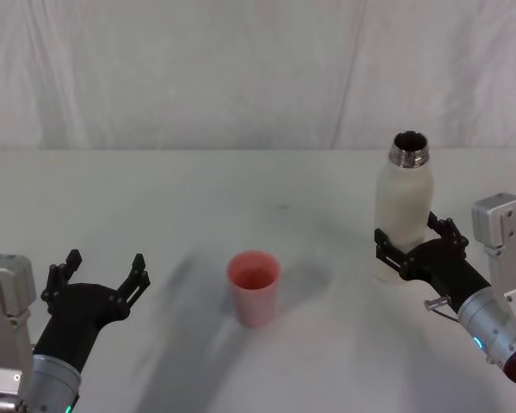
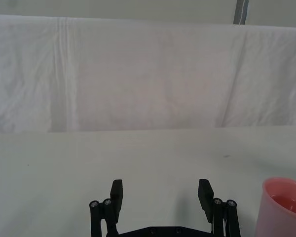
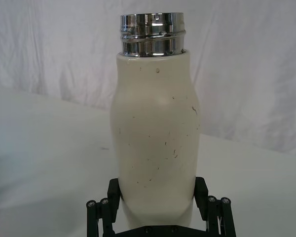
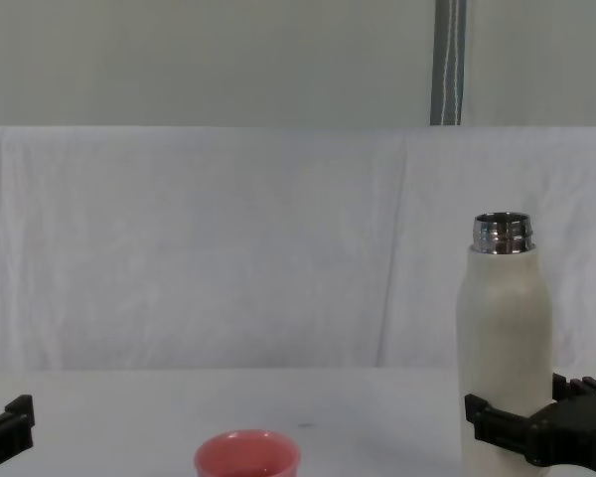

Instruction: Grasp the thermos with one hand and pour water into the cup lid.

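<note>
Water could spill if my right gripper (image 1: 410, 243), pinching the thermos (image 1: 403, 206) low down, tips it too fast toward the cup lid (image 1: 254, 287). Left gripper (image 1: 101, 277) waits spread apart.

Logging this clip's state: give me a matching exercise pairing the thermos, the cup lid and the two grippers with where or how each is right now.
Things:
1. thermos
2. cup lid
3. left gripper
4. right gripper

States:
A. open and empty, left of the pink cup
B. upright, uncapped, steel neck showing
C. fingers on either side of the bottle's lower body
D. standing at the table's middle, between the arms

Pairs: 1-B, 2-D, 3-A, 4-C
</note>
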